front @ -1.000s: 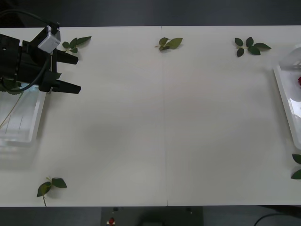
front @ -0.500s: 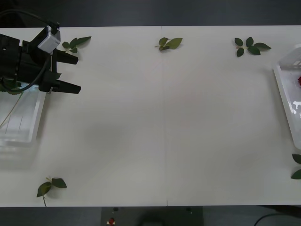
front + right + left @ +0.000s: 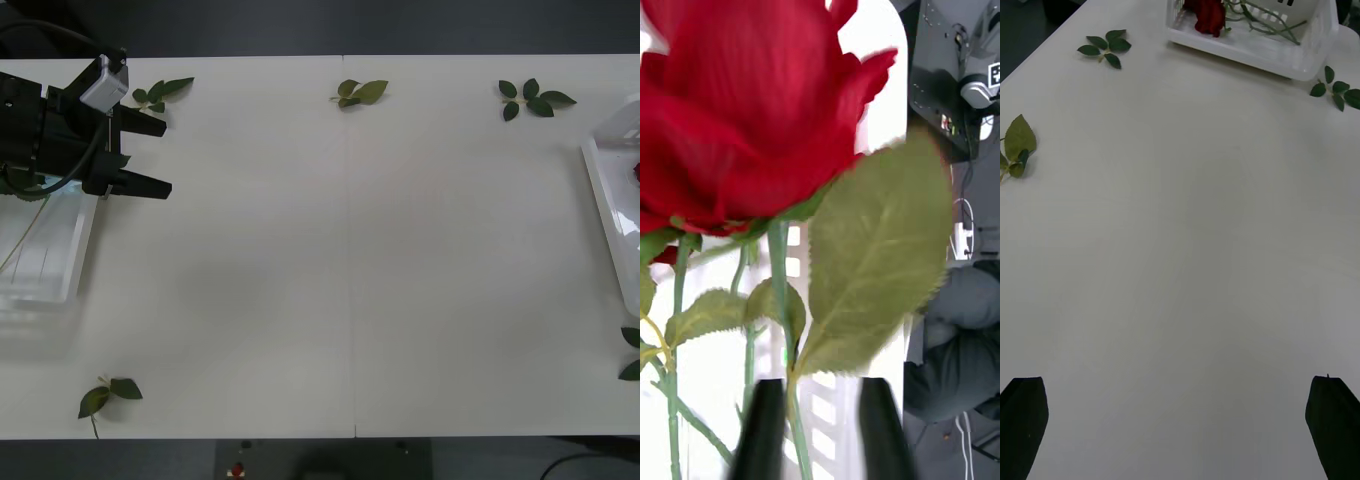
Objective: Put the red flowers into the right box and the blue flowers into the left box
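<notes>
Only the right tool has shifted. Left tool (image 3: 150, 155) hangs wide by the left box (image 3: 45, 260). Right tool (image 3: 820, 427) releases a red flower (image 3: 745, 112); snagged leaves could drag it out.

A long white table (image 3: 340, 260) carries two shallow white plastic boxes at opposite ends. The left box (image 3: 45, 255) sits directly beneath the left gripper (image 3: 150, 155), whose black fingers spread wide above its inner rim. The right box (image 3: 612, 215) lies at the far end, well away from that gripper, red roses (image 3: 1210, 15) inside it. Loose leaf sprigs dot the tabletop: one (image 3: 160, 93) just beyond the gripper's fingers, others (image 3: 360, 92) (image 3: 533, 98) along the far edge, one (image 3: 108, 393) on the near side.
</notes>
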You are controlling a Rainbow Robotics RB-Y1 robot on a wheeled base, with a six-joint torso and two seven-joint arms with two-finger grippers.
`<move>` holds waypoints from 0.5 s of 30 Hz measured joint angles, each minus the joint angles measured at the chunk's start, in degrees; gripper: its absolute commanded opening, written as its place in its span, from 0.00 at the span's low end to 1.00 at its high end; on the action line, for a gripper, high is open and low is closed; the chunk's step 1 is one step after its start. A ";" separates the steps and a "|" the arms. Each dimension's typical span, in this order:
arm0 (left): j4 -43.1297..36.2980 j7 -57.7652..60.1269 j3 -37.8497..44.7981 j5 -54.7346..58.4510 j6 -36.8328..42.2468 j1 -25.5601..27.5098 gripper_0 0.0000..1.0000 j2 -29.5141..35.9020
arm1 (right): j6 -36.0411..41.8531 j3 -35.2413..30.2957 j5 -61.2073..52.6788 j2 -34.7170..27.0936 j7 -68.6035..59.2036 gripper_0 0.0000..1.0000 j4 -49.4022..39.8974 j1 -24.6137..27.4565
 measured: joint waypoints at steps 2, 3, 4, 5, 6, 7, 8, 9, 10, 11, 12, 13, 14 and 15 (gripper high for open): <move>0.00 0.00 0.00 0.00 0.00 0.00 1.00 0.00 | -0.11 0.00 0.17 0.00 0.00 0.74 0.51 0.00; 0.00 0.00 0.00 0.00 0.00 0.00 1.00 0.00 | -0.11 0.00 0.61 0.00 0.00 0.80 0.71 0.00; 0.00 0.00 0.00 0.00 0.00 0.00 1.00 0.00 | -0.11 0.00 1.20 0.00 0.00 0.82 0.84 0.00; 0.00 0.00 0.00 0.00 0.00 0.00 1.00 0.00 | -0.11 0.00 1.68 0.00 0.00 0.86 0.93 0.00; 0.00 0.00 0.00 0.00 0.00 0.00 1.00 0.00 | -0.11 0.00 1.79 0.00 0.00 0.89 1.00 0.00; 0.00 0.00 0.00 0.00 0.00 0.00 1.00 0.00 | -0.11 0.00 1.78 0.00 0.01 0.90 1.05 0.00; 0.00 0.00 0.00 0.00 0.00 0.00 1.00 0.00 | -0.11 0.00 1.78 0.00 0.01 0.93 1.09 0.00; 0.00 0.00 0.00 0.00 0.00 0.00 1.00 0.00 | -0.11 0.00 1.77 0.00 0.02 0.95 1.10 0.00; 0.00 0.00 0.00 0.00 0.00 0.00 1.00 0.00 | -0.11 0.00 1.69 0.00 0.03 0.97 1.10 0.00; 0.00 0.00 0.00 0.00 0.00 0.00 1.00 0.00 | -0.11 0.00 1.23 0.00 0.05 0.99 1.10 0.00; 0.00 0.00 0.00 0.00 0.00 0.00 1.00 0.00 | -0.11 0.00 0.35 0.00 0.09 1.00 1.10 0.00; 0.00 0.00 0.00 0.00 0.00 0.00 1.00 0.00 | -0.11 0.00 -0.95 0.00 0.15 1.00 1.10 0.00; 0.00 0.00 0.00 0.00 0.00 0.00 1.00 0.00 | -0.11 0.00 -2.71 0.00 0.23 1.00 1.09 0.00; 0.00 0.00 0.00 0.00 0.00 0.00 1.00 0.00 | -0.11 0.00 -4.99 0.00 0.39 1.00 1.05 0.00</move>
